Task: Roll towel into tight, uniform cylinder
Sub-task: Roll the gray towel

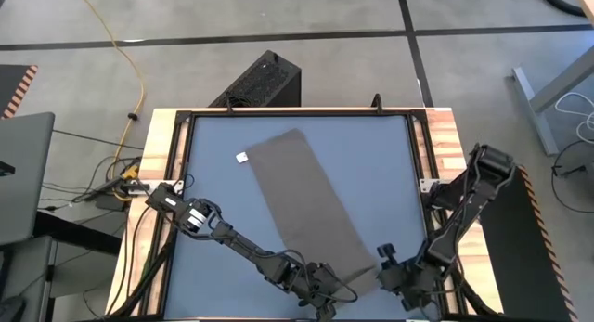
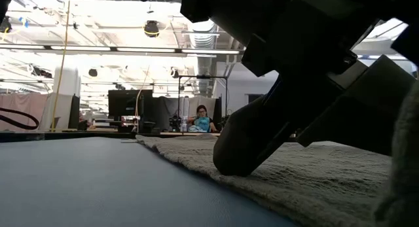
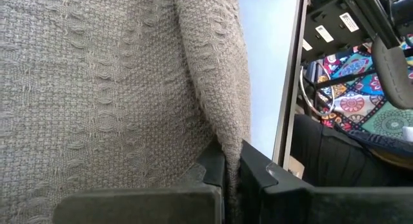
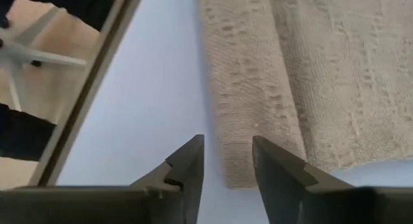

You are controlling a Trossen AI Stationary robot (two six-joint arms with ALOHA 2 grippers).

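Note:
The taupe towel (image 1: 311, 206) lies flat and slantwise on the blue-grey tabletop (image 1: 249, 209), running from the far left to the near right. Its white tag (image 1: 242, 158) sits at the far-left corner. My left gripper (image 1: 327, 299) is at the towel's near end, shut on a raised ridge of cloth (image 3: 219, 88). My right gripper (image 4: 227, 153) hovers open above the towel's near right corner (image 4: 242, 175), with a finger on either side of the towel's side edge. In the high view the right gripper (image 1: 382, 266) stands just right of the towel. My left gripper pinches a raised fold of the towel (image 3: 226, 143) between its two shut fingers, at the cloth's near end. The fingers slant down from the near side, and one fingertip (image 2: 236, 163) rests on the cloth. The fold stands up as a ridge, and the rest of the towel lies flat.
The table's raised frame (image 4: 97, 88) runs close beside my right gripper. Wooden side rims (image 1: 445, 146) flank the tabletop. A black box (image 1: 264, 81) stands on the floor beyond the far edge. A person (image 2: 201, 119) sits far off in the room.

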